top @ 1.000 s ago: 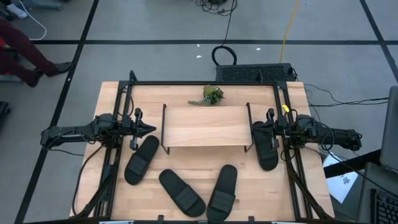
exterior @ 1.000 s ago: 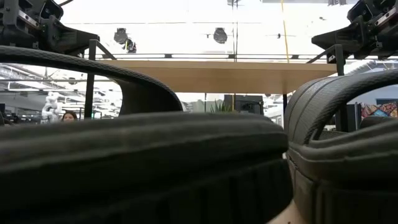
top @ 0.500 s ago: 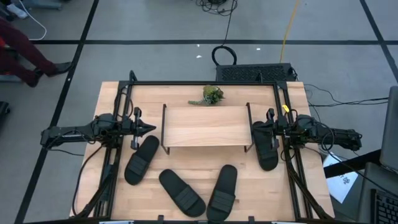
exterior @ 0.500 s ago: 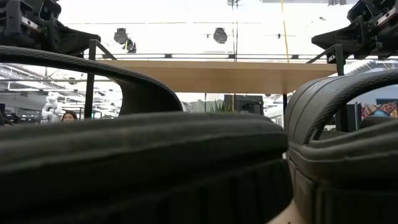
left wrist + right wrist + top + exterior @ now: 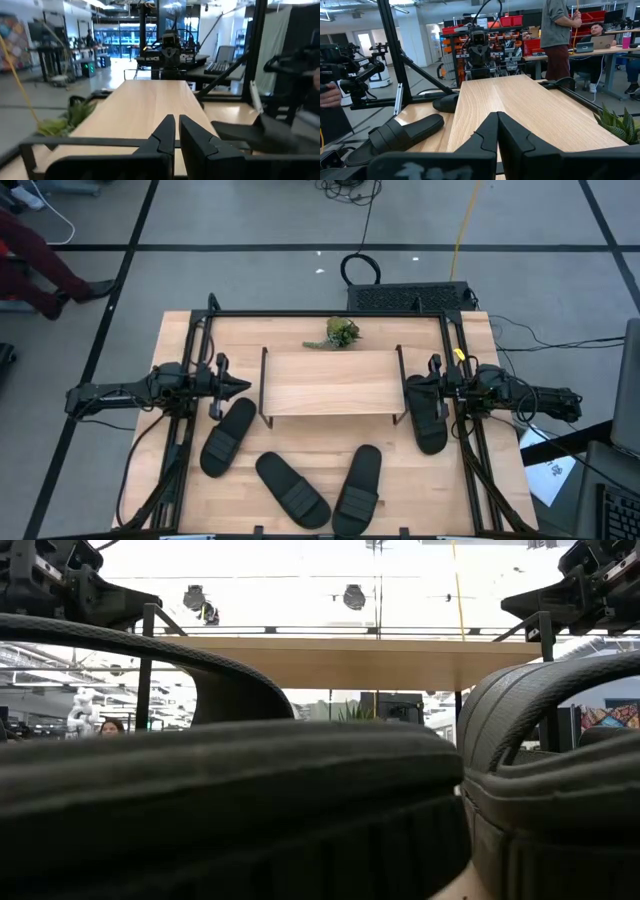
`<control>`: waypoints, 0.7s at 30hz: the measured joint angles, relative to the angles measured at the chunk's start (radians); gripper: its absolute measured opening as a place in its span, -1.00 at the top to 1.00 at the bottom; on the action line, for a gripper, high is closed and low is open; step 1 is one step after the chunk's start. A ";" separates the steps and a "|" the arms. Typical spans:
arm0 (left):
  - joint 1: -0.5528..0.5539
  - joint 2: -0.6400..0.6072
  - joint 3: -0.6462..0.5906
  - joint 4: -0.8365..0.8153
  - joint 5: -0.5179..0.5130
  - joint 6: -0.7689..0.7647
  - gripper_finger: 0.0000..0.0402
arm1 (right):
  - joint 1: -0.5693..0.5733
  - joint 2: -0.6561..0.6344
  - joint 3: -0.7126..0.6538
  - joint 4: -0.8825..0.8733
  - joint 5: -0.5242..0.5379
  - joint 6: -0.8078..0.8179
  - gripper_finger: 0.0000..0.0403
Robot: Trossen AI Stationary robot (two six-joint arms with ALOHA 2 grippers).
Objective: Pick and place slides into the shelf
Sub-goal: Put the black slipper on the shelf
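Four black ribbed-strap slides lie around the low light-wood, wire-framed shelf. The left gripper hovers beside its left end, fingers together. The right gripper hovers beside its right end, fingers together, empty.

Grey floor with black tape lines, cluttered workshop benches.

Two dark, slender jointed arms were seen, each ending in a black pincer: the left pincer and the right pincer. Tapered, angular matte-black fingers were shown. Black cables were run along both arms.
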 joint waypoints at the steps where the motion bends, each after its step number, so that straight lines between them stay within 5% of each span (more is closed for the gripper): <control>1: 0.000 0.000 0.000 0.002 0.000 -0.022 0.91 | 0.000 0.000 0.000 0.000 0.000 0.000 1.00; 10: 0.000 0.002 0.000 0.002 0.005 -0.282 0.97 | 0.000 0.000 0.000 0.000 0.000 -0.017 1.00; 21: 0.000 0.002 0.000 -0.001 -0.026 0.058 0.95 | 0.000 0.000 0.032 0.081 0.079 -0.179 0.96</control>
